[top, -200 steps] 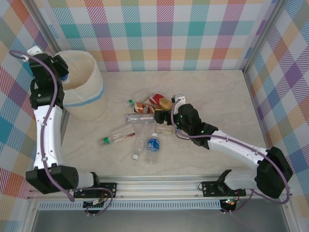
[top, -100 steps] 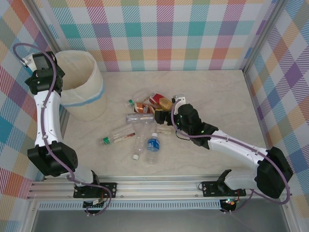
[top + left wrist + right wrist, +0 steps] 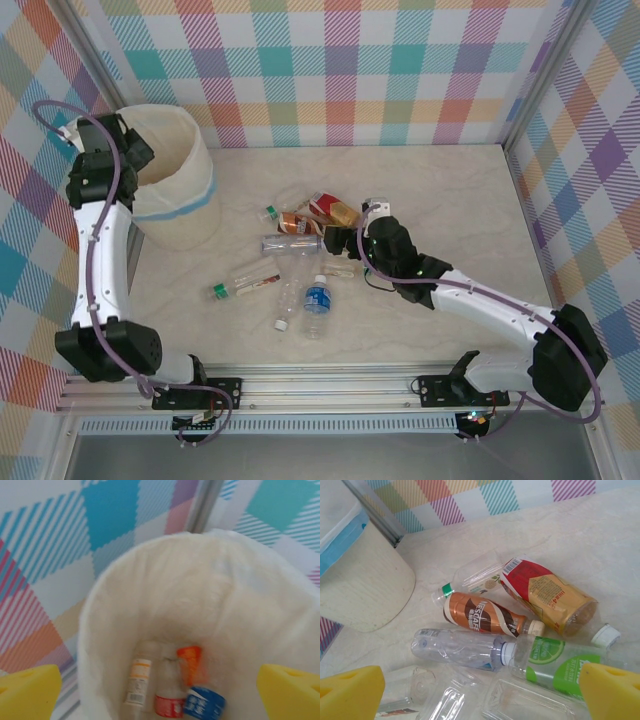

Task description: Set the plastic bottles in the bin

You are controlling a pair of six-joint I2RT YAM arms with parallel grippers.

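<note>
- Overhead, left gripper (image 3: 132, 152) at the bin (image 3: 195, 215) rim; right gripper (image 3: 338, 240) beside loose plastic bottles (image 3: 300, 245) on the table (image 3: 450, 200).
- Left wrist: fingers (image 3: 27, 692) spread wide, empty, over bottles inside bin.
- Right wrist: fingers (image 3: 350, 692) spread wide above scattered bottles.

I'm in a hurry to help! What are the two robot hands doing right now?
Left gripper: open, holding nothing.
Right gripper: open, holding nothing.
</note>
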